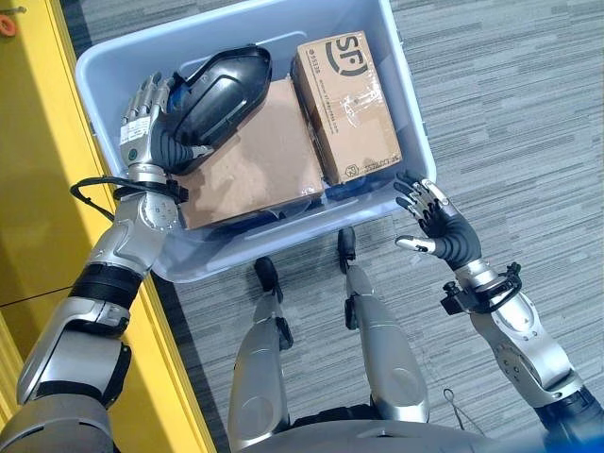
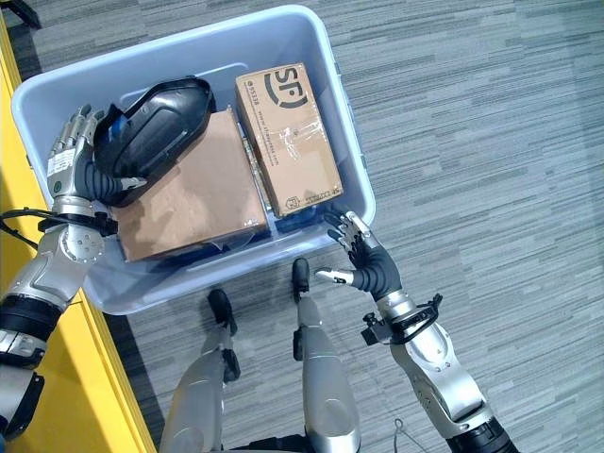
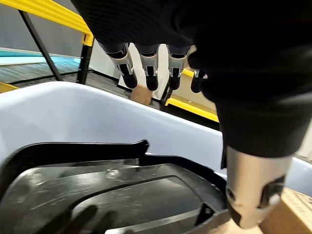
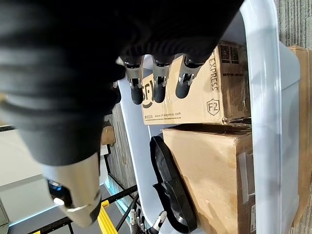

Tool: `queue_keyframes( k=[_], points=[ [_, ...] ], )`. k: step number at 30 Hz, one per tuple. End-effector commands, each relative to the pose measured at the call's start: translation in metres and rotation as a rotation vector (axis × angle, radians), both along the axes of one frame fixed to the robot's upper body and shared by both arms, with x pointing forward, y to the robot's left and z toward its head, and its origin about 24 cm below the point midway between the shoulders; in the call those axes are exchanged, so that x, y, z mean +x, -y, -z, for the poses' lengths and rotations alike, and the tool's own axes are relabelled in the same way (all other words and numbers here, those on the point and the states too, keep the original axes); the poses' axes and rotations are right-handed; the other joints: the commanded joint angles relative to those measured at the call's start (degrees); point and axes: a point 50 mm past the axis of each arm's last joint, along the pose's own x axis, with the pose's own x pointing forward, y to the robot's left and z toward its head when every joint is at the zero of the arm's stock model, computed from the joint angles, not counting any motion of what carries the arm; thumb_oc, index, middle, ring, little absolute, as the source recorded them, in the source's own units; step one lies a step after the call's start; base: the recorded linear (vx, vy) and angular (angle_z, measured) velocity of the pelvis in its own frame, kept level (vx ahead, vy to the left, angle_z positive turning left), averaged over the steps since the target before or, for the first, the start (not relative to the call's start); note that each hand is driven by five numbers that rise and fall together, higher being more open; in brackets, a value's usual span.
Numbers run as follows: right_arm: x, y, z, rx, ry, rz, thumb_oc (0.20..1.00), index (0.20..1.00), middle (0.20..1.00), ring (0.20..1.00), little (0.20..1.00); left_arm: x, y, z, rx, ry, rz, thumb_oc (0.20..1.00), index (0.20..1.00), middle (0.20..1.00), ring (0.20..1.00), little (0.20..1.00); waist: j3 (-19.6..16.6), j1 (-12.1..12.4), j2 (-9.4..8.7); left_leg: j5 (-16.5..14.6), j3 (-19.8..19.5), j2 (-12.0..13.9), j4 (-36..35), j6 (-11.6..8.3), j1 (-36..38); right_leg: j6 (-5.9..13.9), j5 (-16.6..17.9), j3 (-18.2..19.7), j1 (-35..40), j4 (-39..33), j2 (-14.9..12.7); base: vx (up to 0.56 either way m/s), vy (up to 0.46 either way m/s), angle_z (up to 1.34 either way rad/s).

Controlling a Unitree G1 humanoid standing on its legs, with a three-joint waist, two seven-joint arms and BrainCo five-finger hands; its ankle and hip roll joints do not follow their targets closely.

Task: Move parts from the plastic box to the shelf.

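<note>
From the left eye view, the pale plastic box [image 1: 415, 123] sits on the grey floor [image 1: 510, 104]. In it, the left hand [image 1: 142, 118] holds straight fingers clear of a black part [image 1: 217, 85] beside two cardboard boxes [image 1: 344, 104].

In the right wrist view, the right hand [image 4: 151, 83] hangs open, probably just outside the rim.

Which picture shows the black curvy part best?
The left eye view: the whole black part lies beside the cardboard boxes by the left hand. The left wrist view shows its inside close up; the right wrist view shows its edge.
</note>
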Motion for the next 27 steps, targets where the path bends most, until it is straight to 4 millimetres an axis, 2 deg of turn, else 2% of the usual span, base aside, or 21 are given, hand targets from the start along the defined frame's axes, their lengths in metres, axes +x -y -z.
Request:
queue_keyframes(
  k=[1,10,19,20,27],
  points=[
    [-0.012,0.009,-0.016,0.042,0.086,0.001,1.0,1.0,1.0,1.0,1.0,0.001,-0.018,-0.02,-0.011,0.035,-0.055,1.0,1.0,1.0,1.0,1.0,-2.03,-0.33,-0.87,0.28,-1.58,2.8,6.85,-2.42,-3.89,5.78,-4.87,0.62,1.06,8.14,-4.2,0.0,0.0,0.0],
    [-0.014,0.009,-0.015,0.042,0.078,-0.011,1.0,1.0,1.0,1.0,1.0,0.016,-0.028,-0.028,-0.072,-0.007,-0.113,1.0,1.0,1.0,1.0,1.0,-1.82,-1.11,-1.16,0.28,-1.67,2.88,7.69,-2.37,-5.32,5.8,-4.59,0.93,-0.23,8.59,-4.02,0.0,0.0,0.0],
    [-0.016,0.011,-0.013,0.054,0.057,-0.009,1.0,1.0,1.0,1.0,1.0,0.024,-0.027,-0.047,-0.095,-0.014,-0.099,1.0,1.0,1.0,1.0,1.0,-1.68,-1.49,-1.1,0.29,-2.26,2.77,8.44,-2.26,-7.0,5.78,-4.56,0.99,-1.4,8.91,-3.98,0.0,-0.001,0.02],
    [-0.017,0.011,-0.012,0.059,0.051,-0.01,1.0,1.0,1.0,1.0,1.0,0.025,-0.031,-0.047,-0.117,-0.025,-0.112,1.0,1.0,1.0,1.0,1.0,-1.67,-1.63,-1.15,0.29,-2.29,2.76,8.67,-2.25,-7.38,5.79,-4.51,0.98,-1.7,8.97,-3.97,0.0,0.0,0.0],
    [-0.02,0.011,-0.008,0.066,0.035,-0.015,1.0,1.0,1.0,1.0,1.0,0.029,-0.03,-0.054,-0.145,-0.027,-0.102,1.0,1.0,1.0,1.0,1.0,-1.84,-1.84,-1.16,0.11,-2.4,2.64,9.17,-2.21,-8.29,5.88,-4.42,1.18,-2.17,8.96,-3.99,0.0,0.0,0.0]
  ],
)
